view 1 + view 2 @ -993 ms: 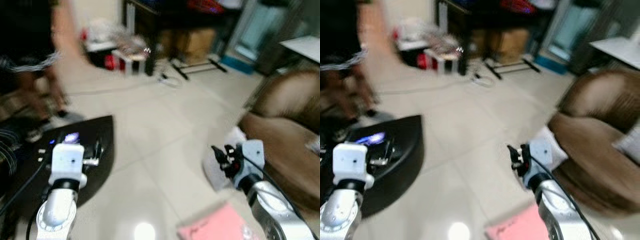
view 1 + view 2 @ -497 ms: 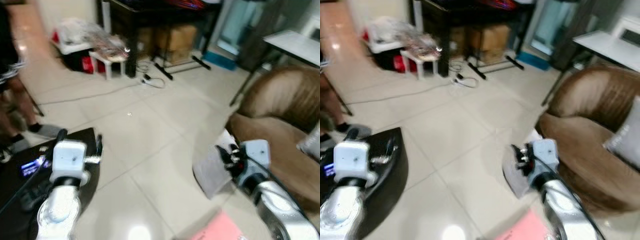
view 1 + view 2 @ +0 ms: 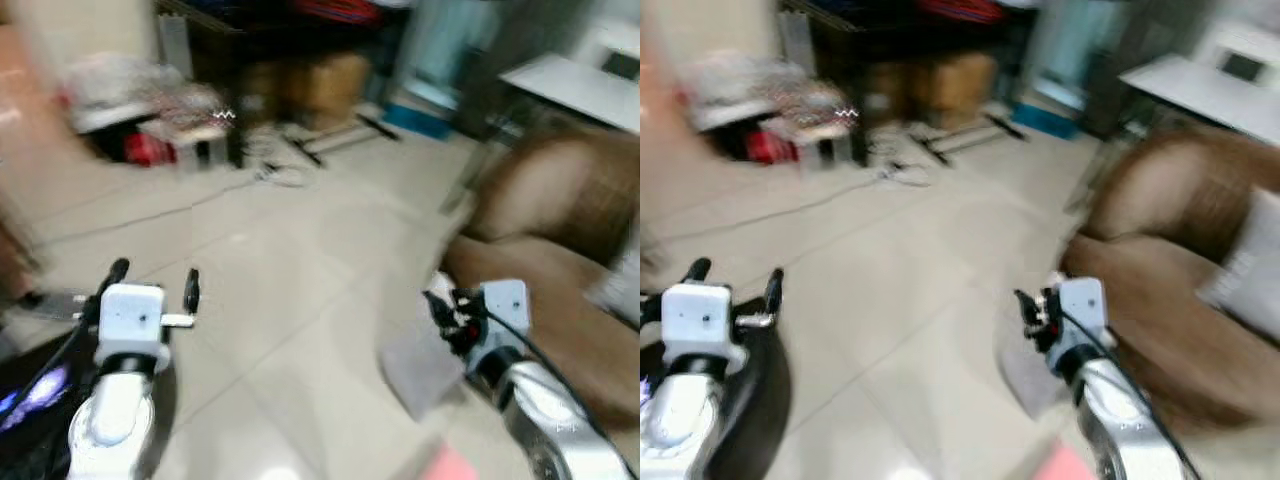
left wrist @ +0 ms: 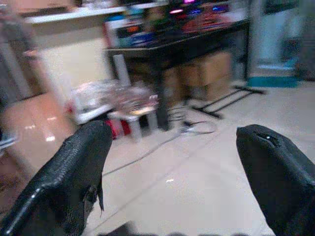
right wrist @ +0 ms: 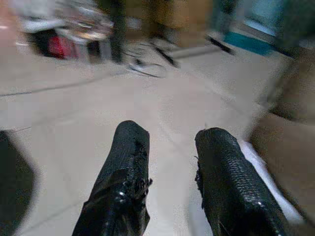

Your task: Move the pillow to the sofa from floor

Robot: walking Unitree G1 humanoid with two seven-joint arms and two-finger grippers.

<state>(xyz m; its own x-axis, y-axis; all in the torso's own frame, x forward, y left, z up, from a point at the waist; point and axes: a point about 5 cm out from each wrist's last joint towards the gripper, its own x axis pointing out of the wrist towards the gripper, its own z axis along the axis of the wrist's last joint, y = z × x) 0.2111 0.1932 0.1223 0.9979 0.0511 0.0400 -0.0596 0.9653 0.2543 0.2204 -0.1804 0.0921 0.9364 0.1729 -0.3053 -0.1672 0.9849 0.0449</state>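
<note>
A: Left wrist view first. How do the fingers (image 4: pixel 74 172) stand?

B: Spread wide, one at the lower left of the frame and one at the lower right, with nothing between them but pale floor tiles (image 4: pixel 197 182). In the left eye view the left gripper (image 3: pixel 155 282) hovers in the lower left, above a black object (image 3: pixel 30 400) with a bluish glow.

A: And the right gripper (image 3: pixel 445 305)?

B: In the right wrist view its two fingers (image 5: pixel 125 182) stand a little apart. A narrow strip of floor shows between them, and they pinch nothing. In the eye views it sits right of centre, low in the frame.

A: Where is the pillow (image 3: pixel 425 370)?

B: On the floor. It is a pale grey square in the lower right part of the left eye view, just below the right gripper and close against the foot of the brown sofa (image 3: pixel 560 200). It is blurred, so I cannot tell whether it touches the sofa.

A: Anything on the sofa itself?

B: A grey cushion (image 3: pixel 1255 275) at the right edge of the right eye view.

A: Farther out?

B: A pink patch (image 3: pixel 450 465) lies at the bottom edge. A black table (image 3: pixel 270 30) with cardboard boxes (image 3: pixel 320 85) under it stands at the top centre, and a loose cable (image 3: pixel 270 170) lies on the tiles in front. A white tabletop (image 3: pixel 570 85) is in the upper right.
</note>
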